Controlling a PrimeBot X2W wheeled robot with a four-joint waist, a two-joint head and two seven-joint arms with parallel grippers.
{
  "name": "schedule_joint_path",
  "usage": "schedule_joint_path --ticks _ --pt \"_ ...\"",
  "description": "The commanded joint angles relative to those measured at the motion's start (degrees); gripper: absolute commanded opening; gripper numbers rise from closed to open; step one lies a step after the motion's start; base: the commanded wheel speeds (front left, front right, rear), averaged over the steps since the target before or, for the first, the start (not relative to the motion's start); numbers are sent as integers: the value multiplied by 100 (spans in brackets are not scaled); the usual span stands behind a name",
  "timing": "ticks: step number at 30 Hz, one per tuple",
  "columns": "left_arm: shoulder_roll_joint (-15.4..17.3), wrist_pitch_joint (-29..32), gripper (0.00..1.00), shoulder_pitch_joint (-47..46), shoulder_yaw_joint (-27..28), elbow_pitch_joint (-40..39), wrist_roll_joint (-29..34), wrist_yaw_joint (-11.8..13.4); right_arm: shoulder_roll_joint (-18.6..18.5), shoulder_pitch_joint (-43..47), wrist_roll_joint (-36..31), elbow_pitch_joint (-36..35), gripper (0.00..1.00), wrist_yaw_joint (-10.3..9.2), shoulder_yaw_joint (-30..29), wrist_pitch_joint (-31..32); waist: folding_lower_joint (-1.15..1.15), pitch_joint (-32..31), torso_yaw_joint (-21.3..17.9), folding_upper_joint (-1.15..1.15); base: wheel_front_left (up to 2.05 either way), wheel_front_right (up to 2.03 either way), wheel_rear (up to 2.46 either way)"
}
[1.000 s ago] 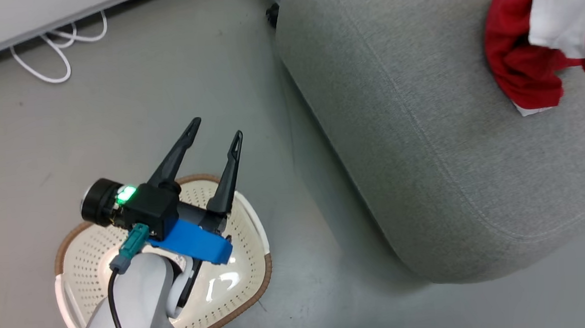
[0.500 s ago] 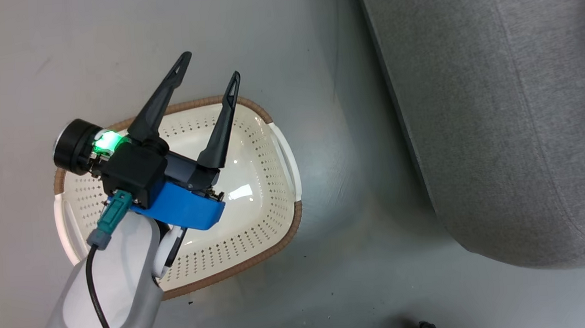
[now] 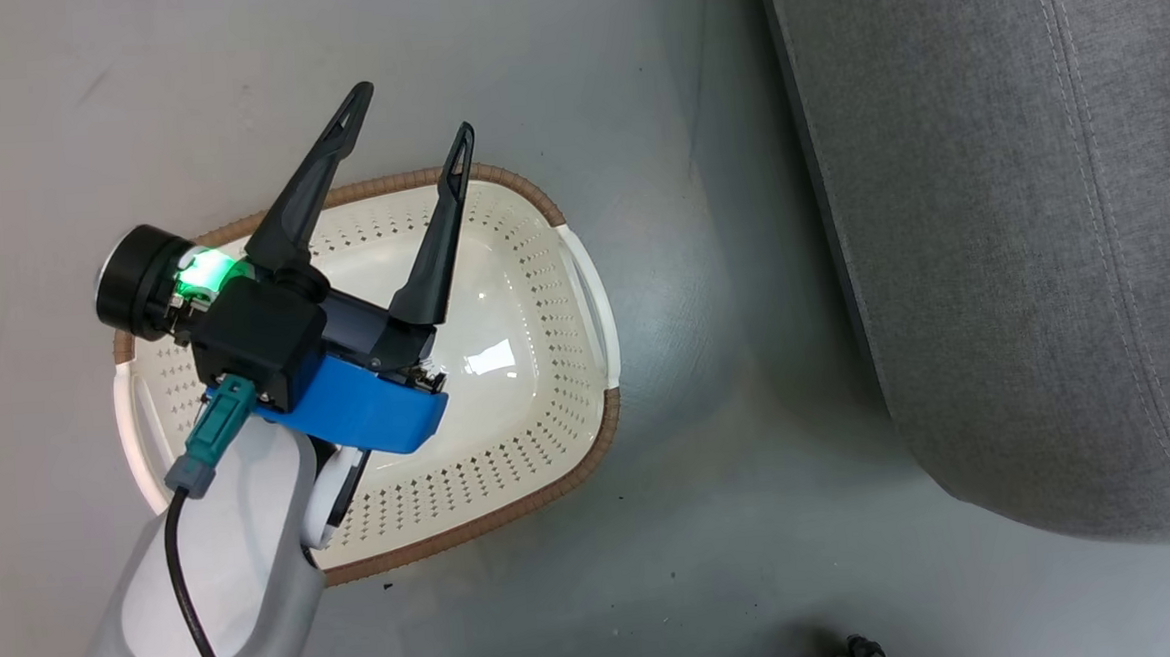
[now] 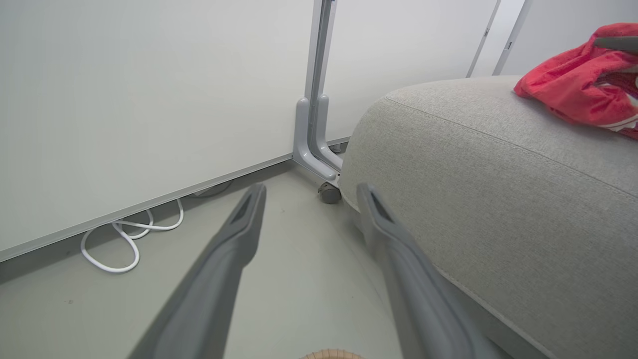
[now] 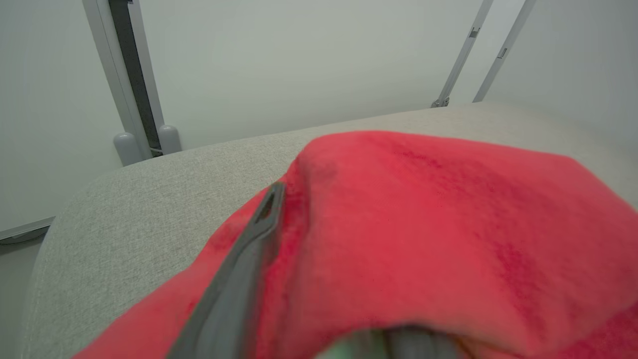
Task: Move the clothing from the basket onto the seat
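Left gripper (image 3: 412, 115): we saw its two dark fingers spread wide with nothing between them, hanging above the basket (image 3: 538, 193). From its own wrist camera (image 4: 311, 193) they pointed over the floor toward the corner of the seat (image 4: 498, 199).
Right gripper (image 5: 324, 204): we made out one dark finger (image 5: 249, 259) lying against red cloth that draped over the rest. Whether it gripped that cloth we could not tell.
Markings: a green light (image 3: 200, 272) glowed on the left wrist, above a blue housing (image 3: 360, 420).
Basket: it was cream, perforated and brown-rimmed, with a white handle (image 3: 596, 303) at the side. It stood on the grey floor (image 3: 550, 50) near the seat (image 3: 1021, 246). We found just a glare of light on its glossy bottom.
Clothing (image 4: 573, 85): it was bright red, soft and crumpled, with a little white trim at its lower edge. It lay on top of the seat, well apart from the basket. Close up (image 5: 438, 224) it was a smooth red fold.
Seat: it had grey woven upholstery (image 5: 149, 209), a rounded corner and a stitched seam.
Background: a white cable (image 4: 124, 249) looped at the foot of a pale wall, beside a grey post (image 4: 311, 134).
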Motion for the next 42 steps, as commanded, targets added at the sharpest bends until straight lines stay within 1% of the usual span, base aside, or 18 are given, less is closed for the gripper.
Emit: schedule_joint_path --ticks 1,7,13,22,25,34,38,42 --pt "-9 -15 100 -25 8 1 24 -13 -34 -140 6 44 100 1 35 -38 -1 -18 -2 0 0 0 0" --pt "-38 -15 100 5 -29 21 15 -13 -88 -189 120 178 100 1 162 -112 -1 -57 22 0 0 0 0" --pt "-68 -15 100 10 0 53 -19 -13 -176 -193 8 259 100 1 277 -152 -1 -108 61 0 0 0 0" --pt "-246 -15 100 120 1 161 -90 -13 -184 144 -51 340 100 1 334 -181 -1 -517 188 0 0 0 0" --pt "-328 -15 100 224 18 242 -128 -13 -164 350 -114 289 100 1 398 -222 -1 -832 252 0 0 0 0" --pt "-625 -15 100 881 285 487 -329 -13 142 1359 -346 -103 100 1 519 -250 -1 -1977 455 0 0 0 0" --pt "-726 -15 100 1202 357 620 -448 -13 285 1938 -491 -460 100 1 480 -146 -1 -2537 630 0 0 0 0" --pt "-802 -15 100 1564 491 746 -490 -13 540 2531 -592 -961 100 1 518 2 -1 -3019 760 0 0 0 0"
